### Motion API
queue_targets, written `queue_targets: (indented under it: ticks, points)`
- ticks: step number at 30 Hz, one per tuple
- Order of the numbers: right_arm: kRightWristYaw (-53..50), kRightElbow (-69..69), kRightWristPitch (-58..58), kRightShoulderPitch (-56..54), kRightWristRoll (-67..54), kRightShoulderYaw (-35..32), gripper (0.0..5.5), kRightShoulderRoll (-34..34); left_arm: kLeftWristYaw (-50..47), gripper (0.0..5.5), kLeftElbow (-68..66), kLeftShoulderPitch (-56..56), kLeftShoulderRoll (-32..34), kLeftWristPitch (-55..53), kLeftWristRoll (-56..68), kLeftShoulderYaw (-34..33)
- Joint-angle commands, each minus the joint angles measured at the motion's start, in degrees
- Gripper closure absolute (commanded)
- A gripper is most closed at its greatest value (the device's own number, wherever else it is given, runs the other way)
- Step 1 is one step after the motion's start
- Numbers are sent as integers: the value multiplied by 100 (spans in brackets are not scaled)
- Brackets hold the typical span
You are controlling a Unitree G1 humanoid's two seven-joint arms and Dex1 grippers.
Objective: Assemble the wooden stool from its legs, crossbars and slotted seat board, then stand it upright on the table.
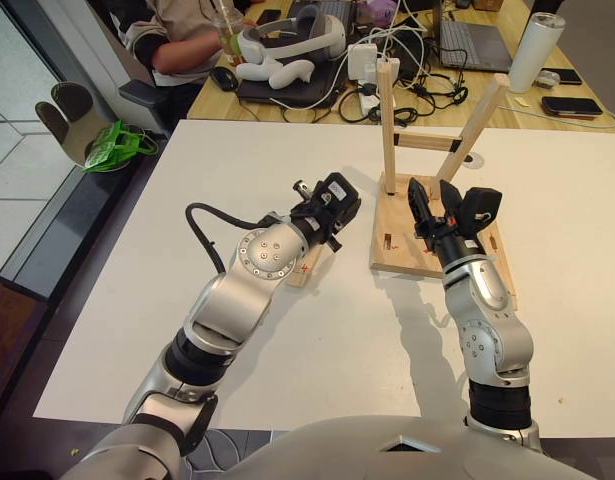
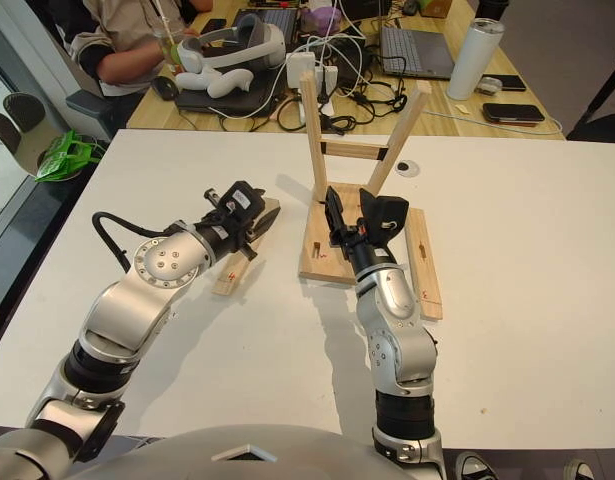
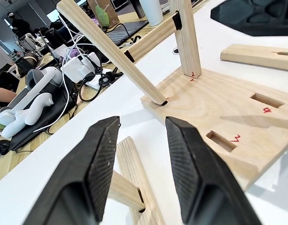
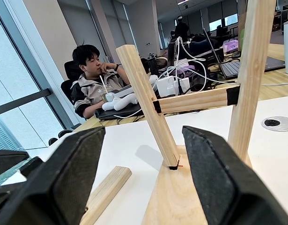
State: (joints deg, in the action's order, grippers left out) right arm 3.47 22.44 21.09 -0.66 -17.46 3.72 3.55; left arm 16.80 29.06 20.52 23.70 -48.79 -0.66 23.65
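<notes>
**Half-built stool lay upside down, both pincers part open**

The board lay flat on the table, underside up, probably so that legs could be pressed straight down into it. Two legs rose from its 12 o'clock edge, leaning apart and tied by a crossbar. Two slots nearer the 6 o'clock edge stood empty, so about half the frame looked done. A loose stick lay along the board's 3 o'clock edge.

A single leg with a crossbar fitted to it lay on the table at the board's 9 o'clock, just beside it. The left pincer hung well above this leg with fingers part open, the wood running under the gap between them, which suggested a grasp being lined up; whether a finger touched the wood could not be told. From this pincer the board lay at 3 o'clock.

The right pincer hovered over the middle of the board, also part open and holding nothing, the standing legs at its 12 o'clock. It seemed placed to steady the board.
</notes>
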Motion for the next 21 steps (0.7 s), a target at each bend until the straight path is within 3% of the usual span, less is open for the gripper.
queue_targets:
  ticks: [1, 13, 21]
  points:
    - [-17, 30, -17, 2, 38, 17, 244, 11, 37, 369, -323, -107, 134, 92, -212, -58]
    - [-19, 24, 15, -1, 31, 34, 244, 3, -167, 369, -1546, -157, -180, 1, -194, -1106]
    - [-59, 71, 56, 32, 11, 9, 244, 7, -227, 369, -1358, -82, -367, -593, 50, -1820]
